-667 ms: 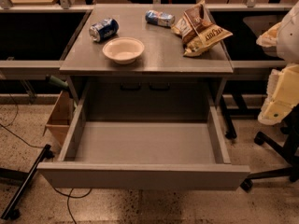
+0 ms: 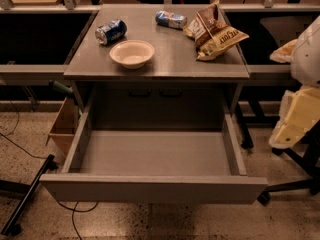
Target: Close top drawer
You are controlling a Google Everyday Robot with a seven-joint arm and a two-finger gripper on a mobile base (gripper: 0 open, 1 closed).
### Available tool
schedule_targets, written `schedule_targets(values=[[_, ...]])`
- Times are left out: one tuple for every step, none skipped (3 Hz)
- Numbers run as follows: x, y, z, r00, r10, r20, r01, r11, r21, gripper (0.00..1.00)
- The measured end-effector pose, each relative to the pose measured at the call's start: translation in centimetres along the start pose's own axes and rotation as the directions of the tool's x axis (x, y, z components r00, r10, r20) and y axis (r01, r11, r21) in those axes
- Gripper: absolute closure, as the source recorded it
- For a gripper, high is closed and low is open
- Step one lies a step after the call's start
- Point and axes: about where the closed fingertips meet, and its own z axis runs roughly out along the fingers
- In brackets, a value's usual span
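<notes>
The brown snack bag [image 2: 215, 29] on the counter [image 2: 175, 61] carries big dark letters on a pale band near its lower edge, but I cannot read them as a word. The blue can [image 2: 111, 32] shows a white mark, not readable. The hand [image 2: 294, 124] is at the right edge.

Warm, fairly dim light comes down from above onto the tabletop [image 2: 170, 64], leaving a soft sheen beside the bowl [image 2: 132, 53]. Beneath it, shadow deepens toward the back of the top drawer [image 2: 155, 189], while the front panel catches flat grey light. At the right edge the gripper [image 2: 292, 126] glows yellowish, and the recesses on both sides go nearly black.
</notes>
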Motion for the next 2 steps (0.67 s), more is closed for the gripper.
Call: schedule_targets(values=[[0.9, 3.3, 3.3, 0.999, 0.028, 0.044, -0.026, 0.9991, -0.035, 0.0], [2.4, 7.5, 7.9, 0.99, 0.069, 0.122, -0.058, 0.9942, -0.09, 0.02]])
